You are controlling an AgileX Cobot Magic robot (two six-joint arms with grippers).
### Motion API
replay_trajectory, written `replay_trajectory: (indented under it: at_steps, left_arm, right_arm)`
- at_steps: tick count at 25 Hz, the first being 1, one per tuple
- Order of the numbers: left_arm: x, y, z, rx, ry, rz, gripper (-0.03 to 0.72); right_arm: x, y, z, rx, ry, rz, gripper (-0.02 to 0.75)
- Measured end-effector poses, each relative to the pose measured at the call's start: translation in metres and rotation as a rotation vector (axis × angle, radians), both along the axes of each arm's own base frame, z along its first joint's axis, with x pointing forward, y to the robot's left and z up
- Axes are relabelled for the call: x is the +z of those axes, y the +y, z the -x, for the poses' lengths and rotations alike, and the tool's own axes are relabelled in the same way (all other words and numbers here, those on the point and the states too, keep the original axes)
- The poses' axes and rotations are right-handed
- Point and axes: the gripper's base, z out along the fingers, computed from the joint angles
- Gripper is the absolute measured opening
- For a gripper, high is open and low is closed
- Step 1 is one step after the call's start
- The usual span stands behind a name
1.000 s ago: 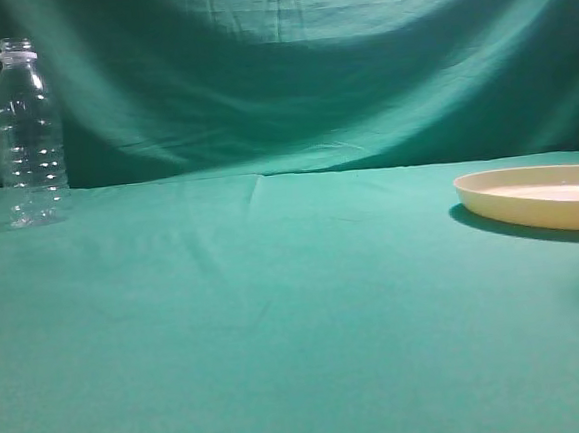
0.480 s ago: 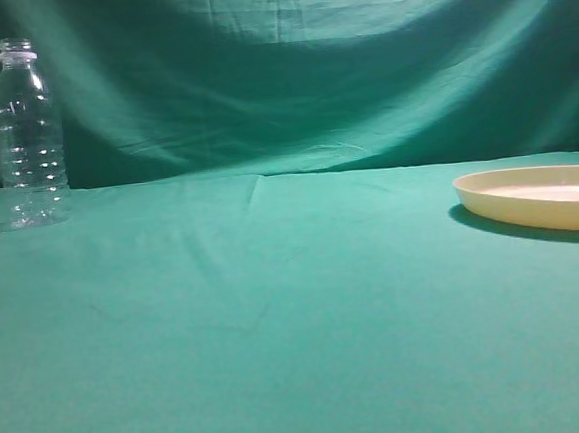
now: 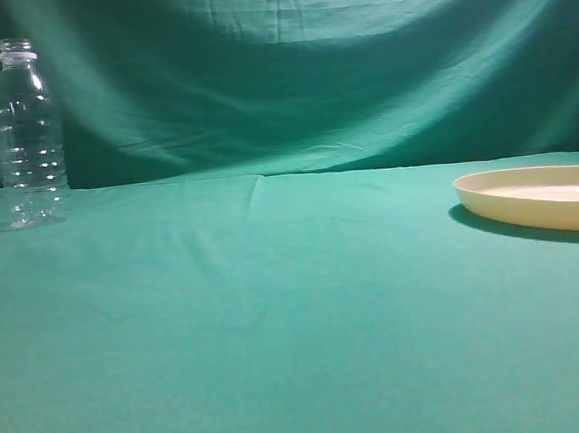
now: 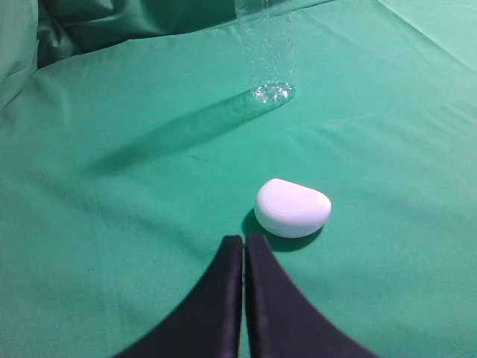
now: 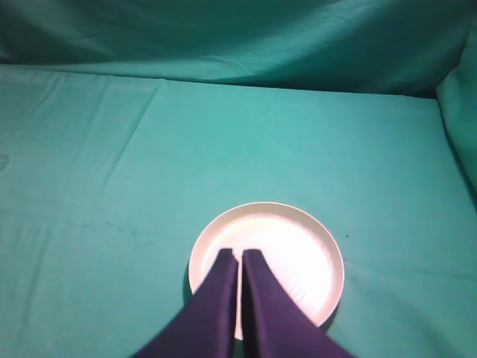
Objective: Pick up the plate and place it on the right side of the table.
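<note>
Near the table's (image 3: pixel 278 328) far left corner a clear bottle (image 3: pixel 29 137) is seen upright, close to the green backdrop (image 3: pixel 308 75). In the left wrist view a small white rounded object (image 4: pixel 292 208) lies on the cloth just ahead of the left gripper (image 4: pixel 244 246), whose jaws are pressed together on nothing. The middle of the table is bare cloth, crossed by faint creases.

At the table's right edge the plate (image 3: pixel 539 197) is found lying flat, cut off by the frame in the exterior view. It is seen whole from the right wrist, where the right gripper (image 5: pixel 238 262) hangs above its near half with jaws together and nothing between them; no contact with the plate can be made out.

The plate appears to rest already on the right side, so the task is judged done or nearly so. Should another grasp be needed, the jaws would have to be parted first and one finger slipped over the low rim, the other outside it; the shallow wall offers little purchase, so the plate should be kept level and set down gently.

The cloth is soft, wrinkled and dimly lit.
</note>
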Motion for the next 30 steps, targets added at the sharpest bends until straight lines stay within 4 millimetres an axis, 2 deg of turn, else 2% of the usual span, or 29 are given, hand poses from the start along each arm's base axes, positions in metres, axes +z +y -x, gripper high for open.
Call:
replay_trajectory:
  at_steps: [4,9,15,18,20,23,30]
  left_arm:
    - [0.000,0.000,0.000,0.000,0.000,0.000,0.000]
    - [0.000,0.000,0.000,0.000,0.000,0.000,0.000]
    - [0.000,0.000,0.000,0.000,0.000,0.000,0.000]
    - [0.000,0.000,0.000,0.000,0.000,0.000,0.000]
    - [0.000,0.000,0.000,0.000,0.000,0.000,0.000]
    - [0.000,0.000,0.000,0.000,0.000,0.000,0.000]
    - [0.000,0.000,0.000,0.000,0.000,0.000,0.000]
  right_arm:
    - [-0.014,0.000,0.031,-0.008,-0.082,-0.006,0.000]
    - [-0.012,0.006,0.059,0.035,-0.154,-0.088,0.000]
    - [-0.015,0.007,0.064,0.057,-0.139,-0.068,0.000]
    - [-0.014,0.001,0.061,0.003,-0.187,-0.011,0.000]
    - [-0.021,-0.004,0.059,-0.042,-0.224,0.020,0.000]
    - [-0.045,-0.007,0.059,-0.063,-0.257,0.047,0.000]
    - [-0.125,-0.010,0.071,-0.030,-0.327,0.097,0.000]
